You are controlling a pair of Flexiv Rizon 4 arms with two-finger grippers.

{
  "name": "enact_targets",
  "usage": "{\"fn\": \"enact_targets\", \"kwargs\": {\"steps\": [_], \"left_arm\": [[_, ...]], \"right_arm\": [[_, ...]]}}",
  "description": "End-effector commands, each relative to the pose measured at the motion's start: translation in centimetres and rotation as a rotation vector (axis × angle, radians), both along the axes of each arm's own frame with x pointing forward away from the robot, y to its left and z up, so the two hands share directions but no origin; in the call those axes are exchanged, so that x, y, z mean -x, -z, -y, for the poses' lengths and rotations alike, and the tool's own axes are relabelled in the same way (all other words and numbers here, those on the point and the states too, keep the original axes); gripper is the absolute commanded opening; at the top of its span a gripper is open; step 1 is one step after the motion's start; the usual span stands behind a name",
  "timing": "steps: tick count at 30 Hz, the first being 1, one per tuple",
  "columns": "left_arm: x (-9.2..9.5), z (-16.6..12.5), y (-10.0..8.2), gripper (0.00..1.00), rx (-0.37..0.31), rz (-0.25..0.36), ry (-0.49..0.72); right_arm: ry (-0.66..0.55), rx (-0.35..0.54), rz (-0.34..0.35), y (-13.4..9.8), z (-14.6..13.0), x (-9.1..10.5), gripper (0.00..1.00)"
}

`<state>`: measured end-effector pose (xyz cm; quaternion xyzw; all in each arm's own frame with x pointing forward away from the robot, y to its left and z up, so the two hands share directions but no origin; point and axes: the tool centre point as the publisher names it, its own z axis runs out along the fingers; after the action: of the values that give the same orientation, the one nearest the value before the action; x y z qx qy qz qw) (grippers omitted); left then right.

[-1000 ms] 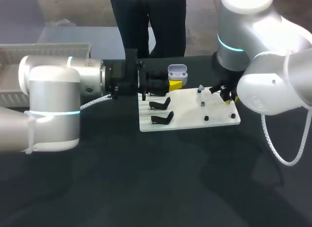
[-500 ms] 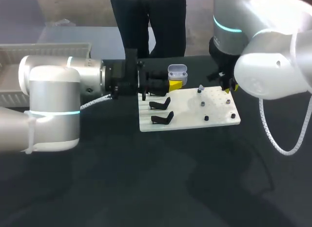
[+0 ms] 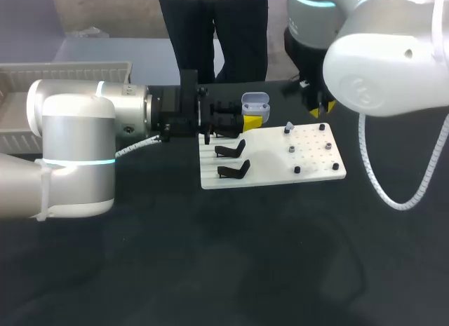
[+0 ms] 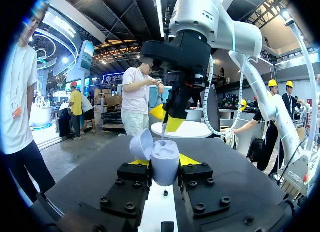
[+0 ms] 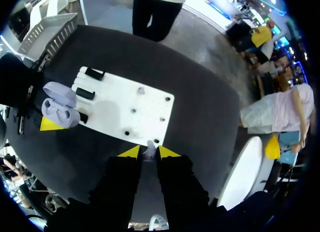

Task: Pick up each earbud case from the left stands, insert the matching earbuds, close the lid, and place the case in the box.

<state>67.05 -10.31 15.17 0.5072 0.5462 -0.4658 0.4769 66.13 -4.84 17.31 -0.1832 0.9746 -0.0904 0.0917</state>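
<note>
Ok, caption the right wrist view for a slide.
Right arm's fingers pinch an earbud; ahead, the white board and the open earbud case.

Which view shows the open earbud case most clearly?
The left wrist view: the earbud case is large and central there, lid open, held in the left gripper. The head view shows it small and distant. The right wrist view shows it from above, small, its inside visible.

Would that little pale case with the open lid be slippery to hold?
The earbud case looks smooth, rounded and hard: probably stiff, light, somewhat slippery. Its raised lid is hinged, so a knock may swing it shut.
</note>
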Motion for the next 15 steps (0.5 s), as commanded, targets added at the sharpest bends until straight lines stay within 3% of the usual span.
{"fn": "enact_targets", "kwargs": {"steps": [1, 10, 11, 12, 13, 15], "left_arm": [[0.19, 0.01, 0.13, 0.00, 0.006, 0.006, -0.008], [0.19, 0.01, 0.13, 0.00, 0.006, 0.006, -0.008], [0.19, 0.01, 0.13, 0.00, 0.006, 0.006, -0.008], [0.19, 0.01, 0.13, 0.00, 0.006, 0.006, -0.008], [0.19, 0.01, 0.13, 0.00, 0.006, 0.006, -0.008], [0.19, 0.01, 0.13, 0.00, 0.006, 0.006, -0.008]], "right_arm": [[0.000, 0.001, 0.009, -0.29, -0.05, 0.67, 0.00], [0.000, 0.001, 0.009, -0.29, -0.05, 0.67, 0.00], [0.088, 0.016, 0.018, -0.11, -0.05, 0.63, 0.00], [0.121, -0.036, 0.033, -0.25, -0.16, 0.86, 0.00], [0.268, -0.023, 0.018, -0.35, -0.17, 1.01, 0.00], [0.417, -0.044, 0.005, -0.62, -0.37, 1.45, 0.00]]}}
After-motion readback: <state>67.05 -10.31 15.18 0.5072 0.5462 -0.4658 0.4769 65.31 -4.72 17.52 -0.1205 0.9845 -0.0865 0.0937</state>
